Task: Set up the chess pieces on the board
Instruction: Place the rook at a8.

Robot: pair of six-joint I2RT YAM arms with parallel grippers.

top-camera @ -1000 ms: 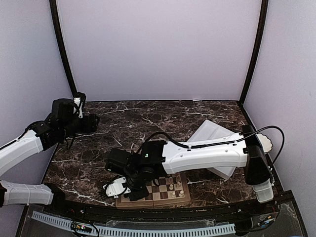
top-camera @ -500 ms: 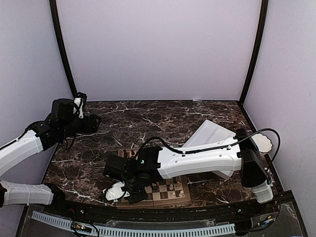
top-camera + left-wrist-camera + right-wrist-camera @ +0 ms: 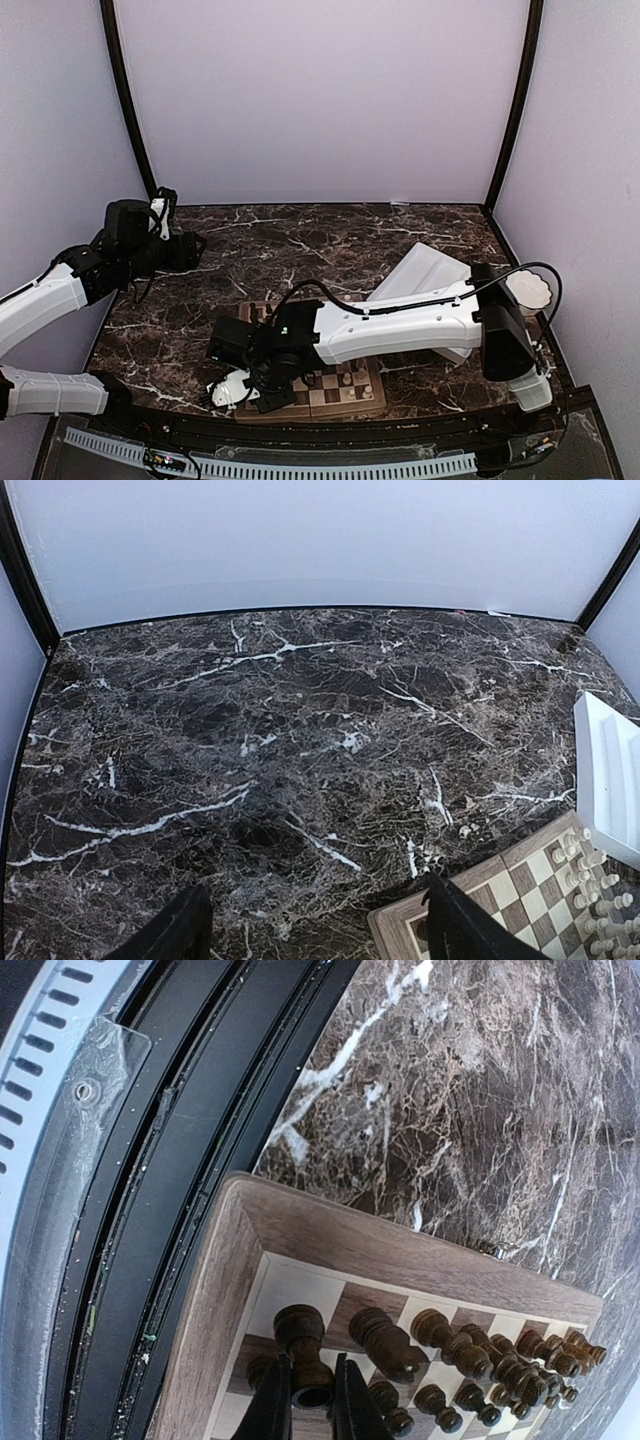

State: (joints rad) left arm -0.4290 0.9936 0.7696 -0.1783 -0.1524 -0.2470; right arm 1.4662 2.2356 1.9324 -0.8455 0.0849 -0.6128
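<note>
right gripper (image 3: 308, 1410) at a corner of the board (image 3: 205, 1300), jaws pinched narrow on a dark piece (image 3: 298, 1328) beside the other chess pieces (image 3: 470, 1355) — likely light, stiff, smooth and tippy, so you grip it near its top; left gripper (image 3: 310, 945) jaws wide, holding nothing over the worktop (image 3: 300, 730).

Dark brown marble tabletop (image 3: 340, 240), white veins running across it, sitting inside booth. Pale lilac walls (image 3: 320, 100) closing in on three sides; two black corner posts (image 3: 127, 100) leaning at rear. Soft even light falling throughout.
</note>
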